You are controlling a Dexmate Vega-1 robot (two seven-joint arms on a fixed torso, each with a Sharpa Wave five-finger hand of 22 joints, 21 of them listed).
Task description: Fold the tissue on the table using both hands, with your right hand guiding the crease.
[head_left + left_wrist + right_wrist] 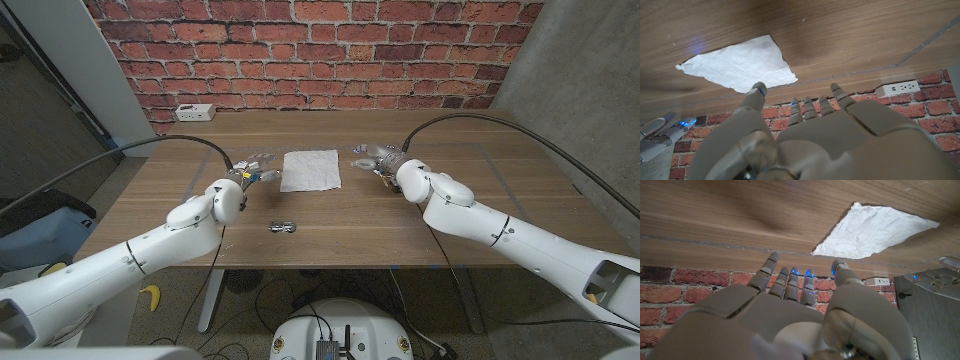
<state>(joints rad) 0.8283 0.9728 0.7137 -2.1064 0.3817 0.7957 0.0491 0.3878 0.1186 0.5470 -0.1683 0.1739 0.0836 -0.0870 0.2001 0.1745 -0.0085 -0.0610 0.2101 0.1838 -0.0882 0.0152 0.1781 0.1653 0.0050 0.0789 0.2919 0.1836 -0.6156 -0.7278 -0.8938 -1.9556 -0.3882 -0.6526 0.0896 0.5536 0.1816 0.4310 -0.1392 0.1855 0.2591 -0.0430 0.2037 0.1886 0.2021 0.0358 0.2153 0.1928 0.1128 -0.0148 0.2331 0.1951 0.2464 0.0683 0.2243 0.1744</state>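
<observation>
Currently, the white crumpled paper tissue (310,170) lies flat and unfolded on the brown wooden table (400,215), near the middle of the tabletop and between the two hands. Its surface is wrinkled and its outline is roughly square.

The left hand (250,170) sits just beside the tissue's edge on the robot's left, not touching it. In the left wrist view the left hand (810,130) has its fingers (810,107) extended and slightly apart, holding nothing, with the tissue (737,65) lying beyond the fingertips.

The right hand (375,158) sits near the opposite edge of the tissue, with a narrow strip of bare table between them. In the right wrist view the right hand (800,305) shows its fingers (790,282) extended and close together, thumb set apart, empty; blue lights glow at the fingertips. The tissue (870,230) lies beyond them, untouched.

A small dark metallic object (281,226) rests on the table nearer the robot, well apart from the tissue; its type cannot be determined. A white power strip (196,111) lies at the table's far edge on the robot's left, in front of the red brick wall (320,50). A yellow banana-shaped object (150,297) lies on the floor below the table.
</observation>
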